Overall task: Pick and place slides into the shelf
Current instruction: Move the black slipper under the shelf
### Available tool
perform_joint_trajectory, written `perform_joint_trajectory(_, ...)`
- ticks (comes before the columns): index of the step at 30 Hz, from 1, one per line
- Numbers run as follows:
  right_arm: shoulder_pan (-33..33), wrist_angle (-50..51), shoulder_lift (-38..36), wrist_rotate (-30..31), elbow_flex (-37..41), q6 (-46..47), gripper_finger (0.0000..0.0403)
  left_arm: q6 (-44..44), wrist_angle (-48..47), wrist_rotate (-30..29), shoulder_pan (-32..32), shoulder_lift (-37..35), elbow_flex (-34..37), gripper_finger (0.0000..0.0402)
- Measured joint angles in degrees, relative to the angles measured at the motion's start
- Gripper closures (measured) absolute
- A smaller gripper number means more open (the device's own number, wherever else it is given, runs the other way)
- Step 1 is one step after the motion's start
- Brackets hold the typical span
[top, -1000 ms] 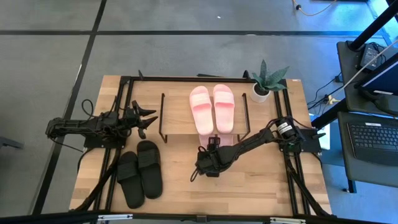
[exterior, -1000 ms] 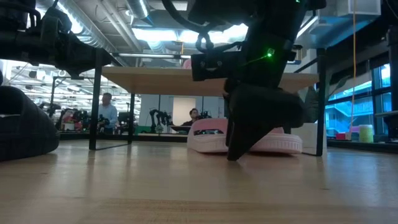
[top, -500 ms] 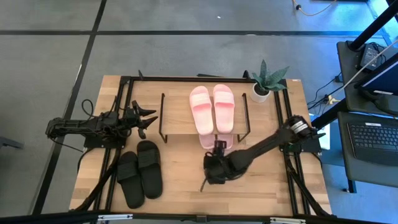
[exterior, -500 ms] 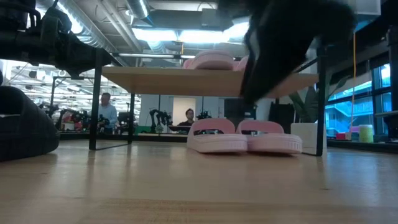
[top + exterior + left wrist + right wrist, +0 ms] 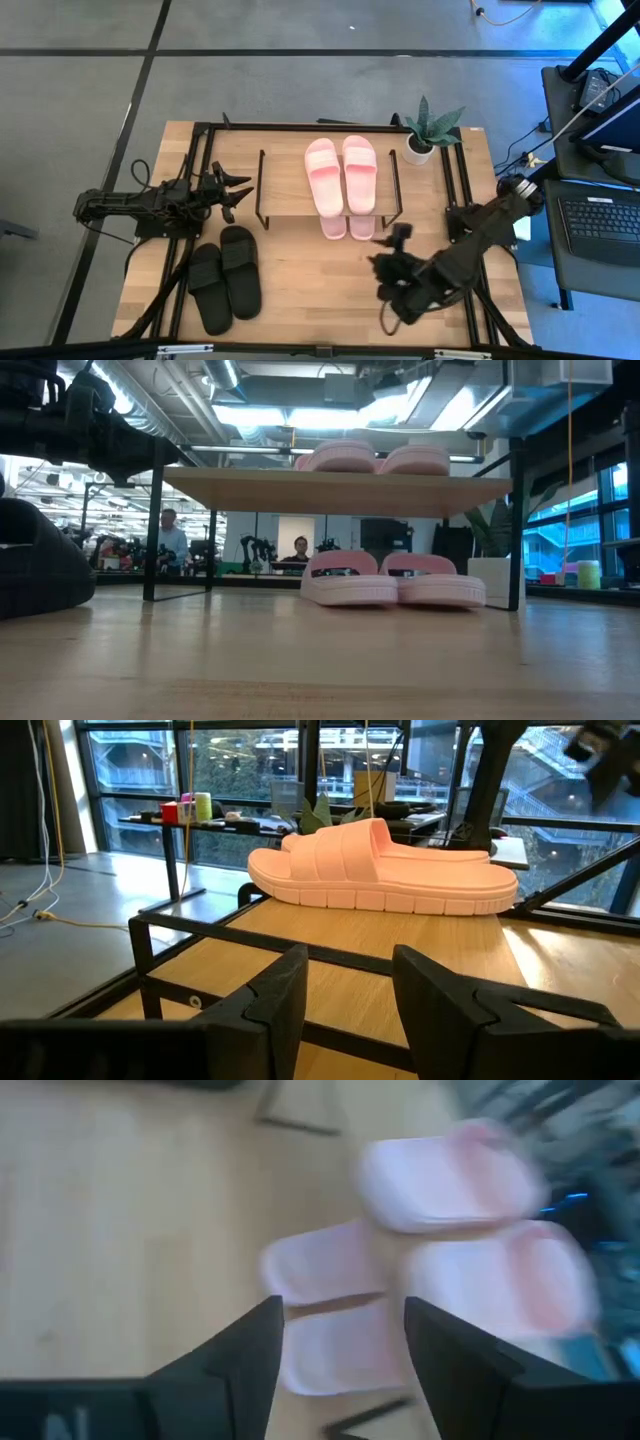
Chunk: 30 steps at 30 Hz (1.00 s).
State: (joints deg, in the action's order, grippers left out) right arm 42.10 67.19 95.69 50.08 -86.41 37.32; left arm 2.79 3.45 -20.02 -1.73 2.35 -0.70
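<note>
The shelf (image 5: 285, 190) stands at the table's middle on thin black legs. One pink pair of slides (image 5: 341, 175) lies on its top board (image 5: 340, 490), and my left wrist view sees one of them side-on (image 5: 380, 870). A second pink pair (image 5: 392, 580) rests soles down on the table under the board, its ends poking out at the near side (image 5: 348, 226). A black pair (image 5: 225, 278) lies near left. My left gripper (image 5: 236, 192) waits open left of the shelf. My right gripper (image 5: 399, 238) hovers open, raised, near right of the shelf, pointing at the pink slides (image 5: 450, 1175).
A potted plant (image 5: 432, 135) stands at the far right corner beside the shelf. Black frame rails (image 5: 465, 240) run along both table sides. Bare wood (image 5: 310, 290) lies between the black pair and my right arm. People (image 5: 172, 540) show in the room beyond.
My right gripper has drawn back from the pink pair under the shelf, risen out of the low view and swung toward the table's near right. That pair stays side by side under the board. My left arm has kept still.
</note>
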Motion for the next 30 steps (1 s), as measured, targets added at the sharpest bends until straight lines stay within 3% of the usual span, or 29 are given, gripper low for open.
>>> perform_joint_trajectory(9,5.8,22.8,-5.2,12.5,0.4,23.9,0.0192,-0.3,0.2,0.4,0.0,0.0,-7.0,0.0260)
perform_joint_trajectory(14,5.9,22.7,-9.4,15.6,8.9,26.6,0.0192,-1.6,0.1,12.4,0.0,0.0,-10.6,0.0260)
perform_joint_trajectory(19,6.5,22.9,-19.0,17.2,22.4,35.1,0.0192,-1.6,0.1,23.0,0.0,0.0,-12.6,0.0260)
perform_joint_trajectory(25,6.5,23.0,-30.7,17.3,31.1,38.7,0.0192,-1.4,-0.1,24.2,0.0,0.0,-12.6,0.0260)
perform_joint_trajectory(30,5.7,20.1,-35.7,16.5,36.2,40.2,0.0192,-1.4,0.0,24.2,0.0,0.0,-12.6,0.0260)
